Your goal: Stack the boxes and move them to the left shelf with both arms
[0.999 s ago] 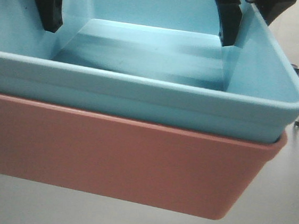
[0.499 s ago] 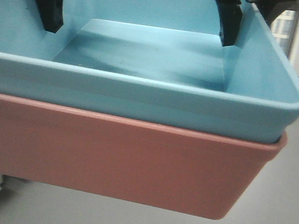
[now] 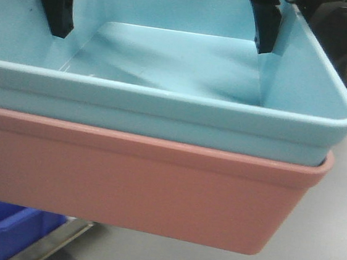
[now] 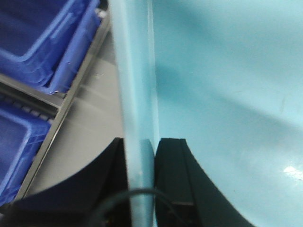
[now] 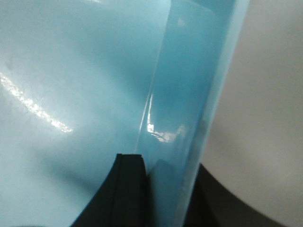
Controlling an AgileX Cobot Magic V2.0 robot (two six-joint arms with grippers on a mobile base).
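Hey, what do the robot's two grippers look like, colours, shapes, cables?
Both are black. The left gripper has broad fingers with curved outer edges and a thin dark cable looping across its base. The right gripper has a finger ending in a squared flat tip. No markings show.

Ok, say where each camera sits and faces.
Front-facing: on the robot, looks into the light blue bin nested in the salmon pink bin; fingers show.
Left wrist: along the left gripper, clamping the bin's wall; dark blue bins beyond.
Right wrist: along the right gripper, clamping the opposite wall.
All share the light blue bin.
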